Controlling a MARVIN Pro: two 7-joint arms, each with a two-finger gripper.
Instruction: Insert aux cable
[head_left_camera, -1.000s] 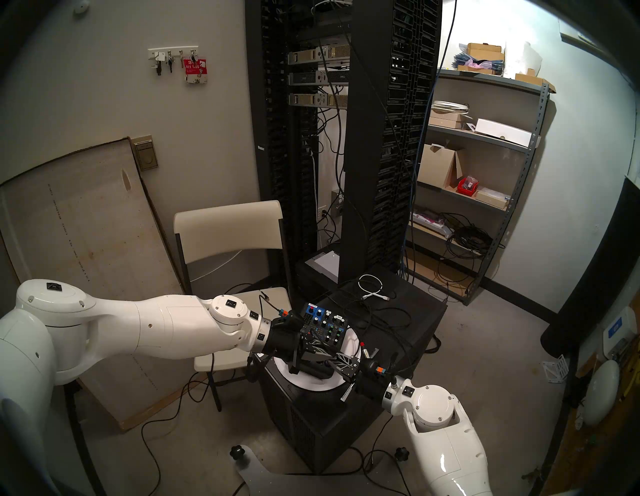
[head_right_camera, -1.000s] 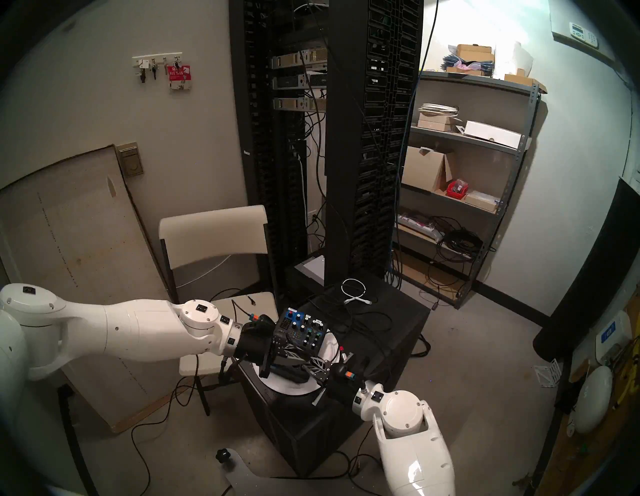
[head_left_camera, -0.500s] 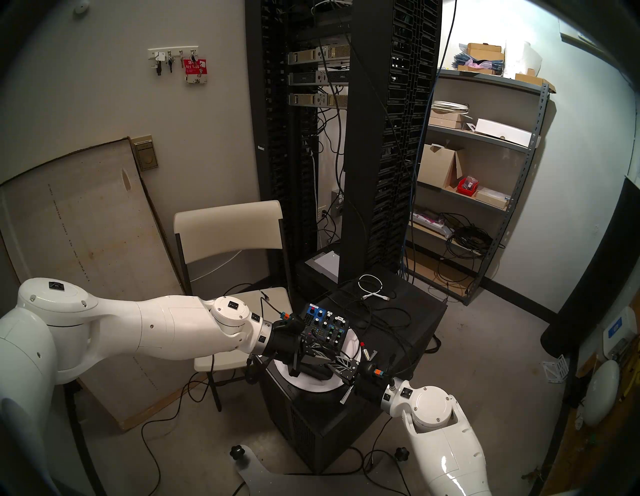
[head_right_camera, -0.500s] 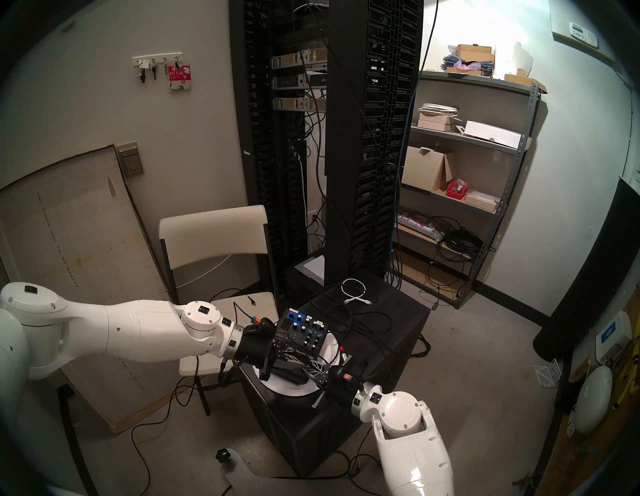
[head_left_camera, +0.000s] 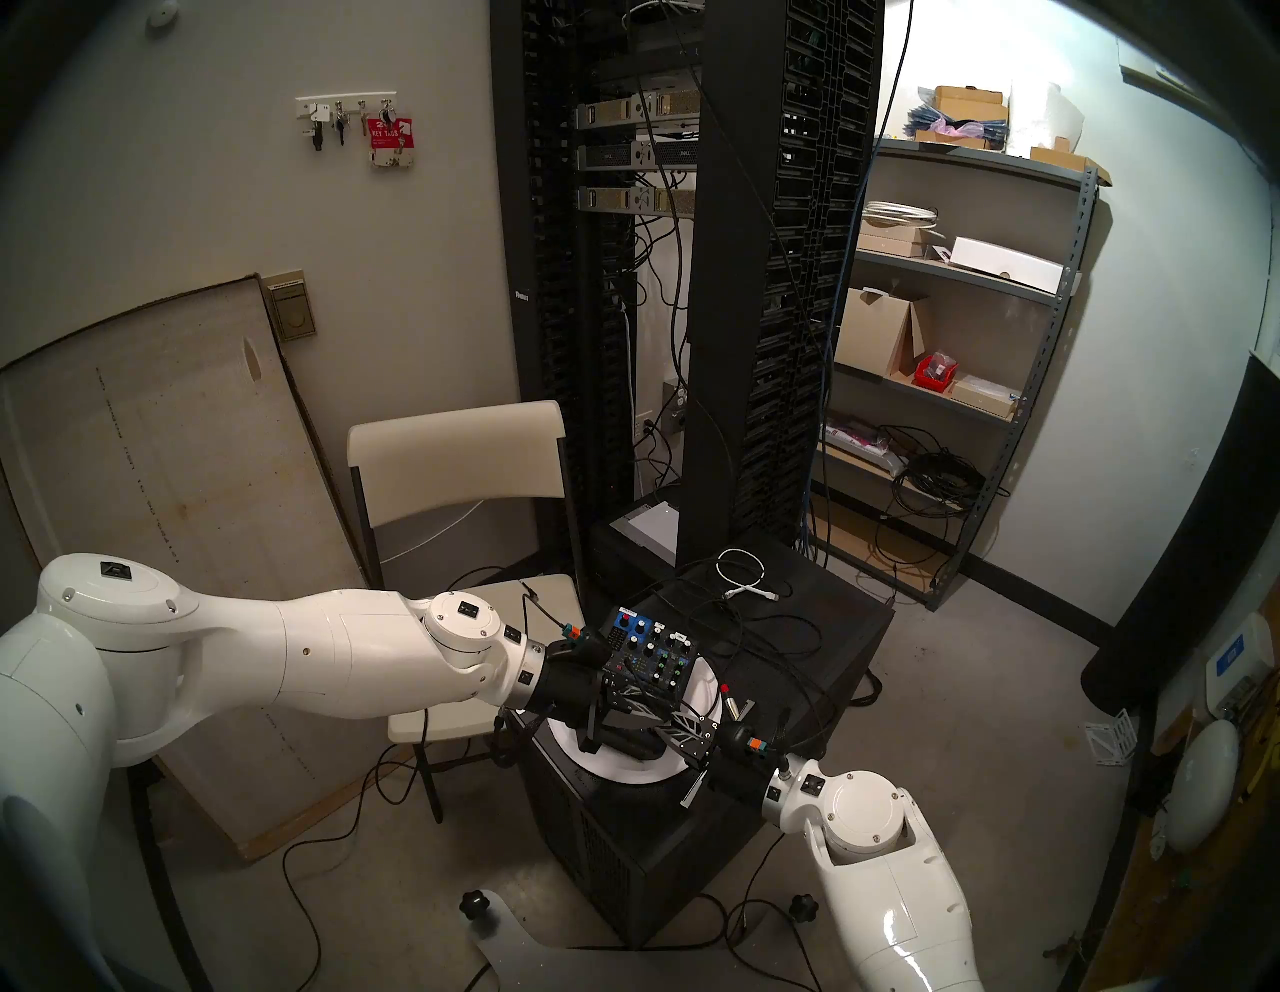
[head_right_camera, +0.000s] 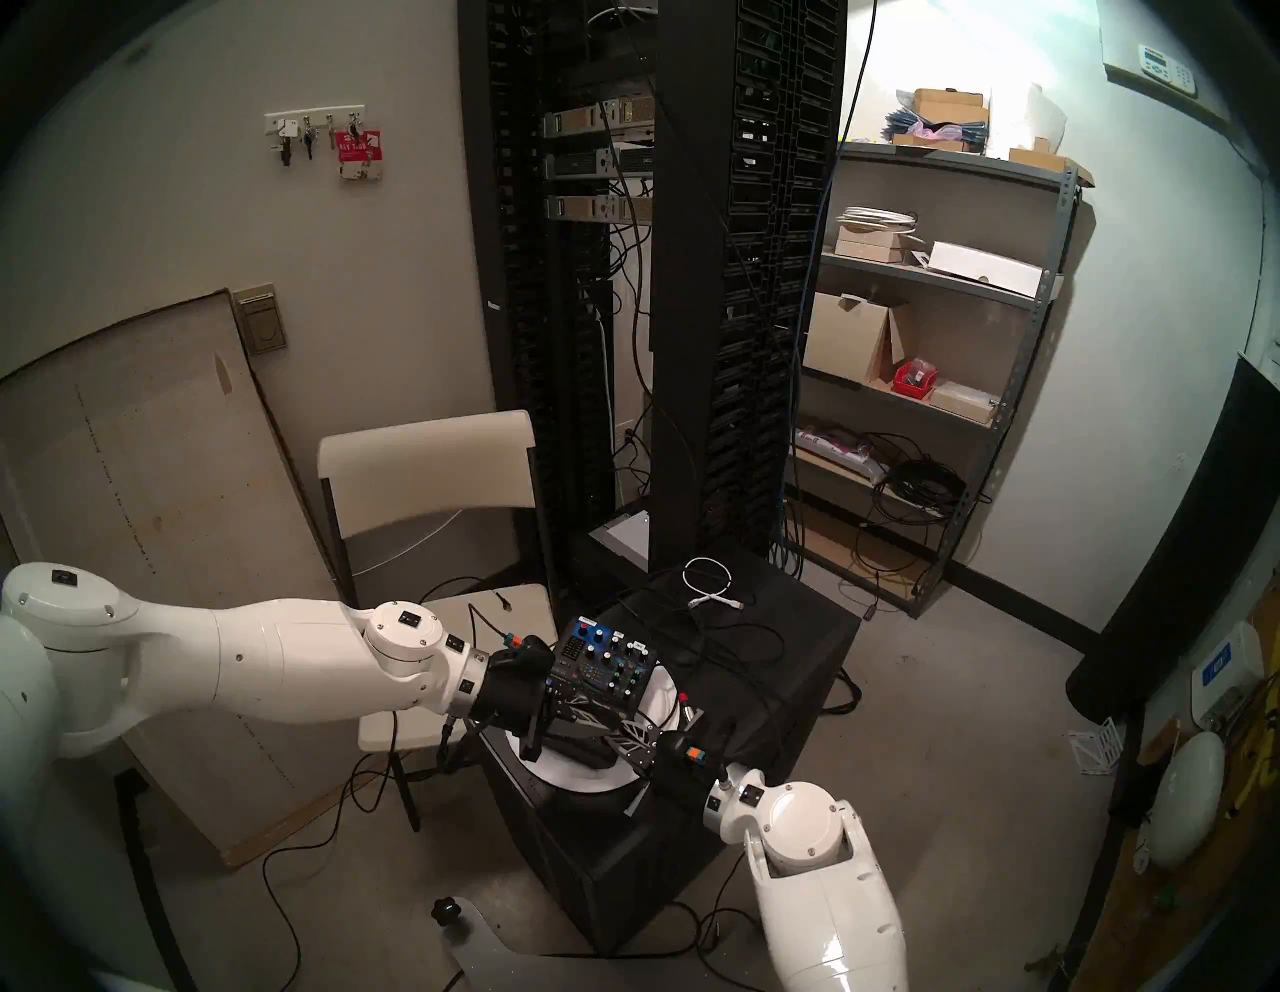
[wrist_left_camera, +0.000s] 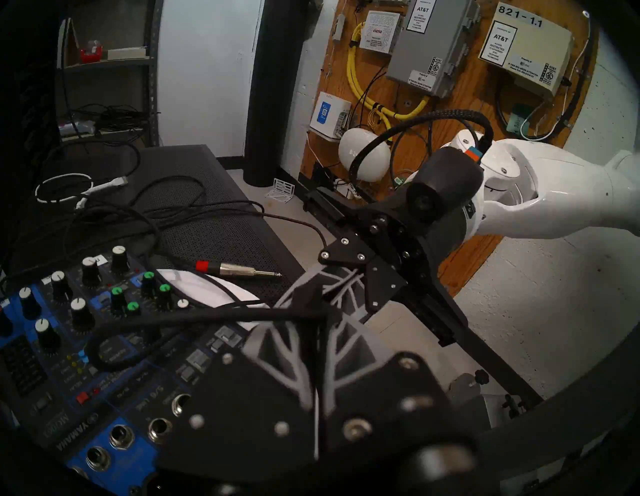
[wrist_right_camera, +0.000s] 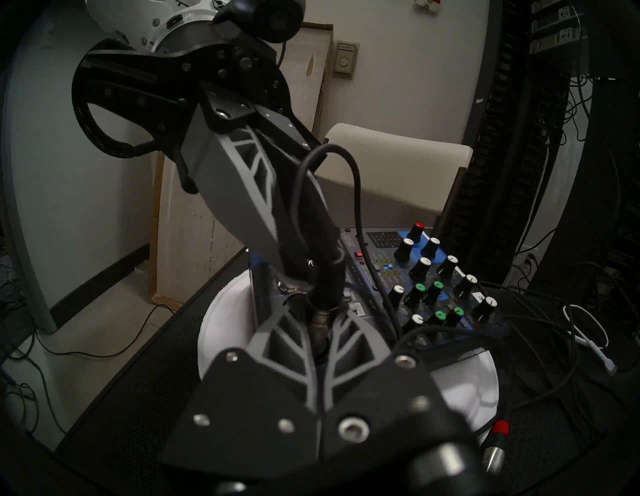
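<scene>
Both grippers, left gripper (wrist_right_camera: 294, 273) and right gripper (wrist_right_camera: 320, 327), clamped on aux cable (wrist_right_camera: 327, 277) plug; mixer (wrist_left_camera: 104, 381) reads YAMAHA.

Aux cable (wrist_right_camera: 323, 287) plug tip hidden between both jaws.

A white coiled cable (head_left_camera: 744, 575) lies on the black cabinet (head_left_camera: 831, 623) behind a silver jack plug with a red band (wrist_left_camera: 239, 271), with a cream folding chair (head_left_camera: 457, 457) and grey metal shelving (head_left_camera: 970, 277) beyond.
</scene>
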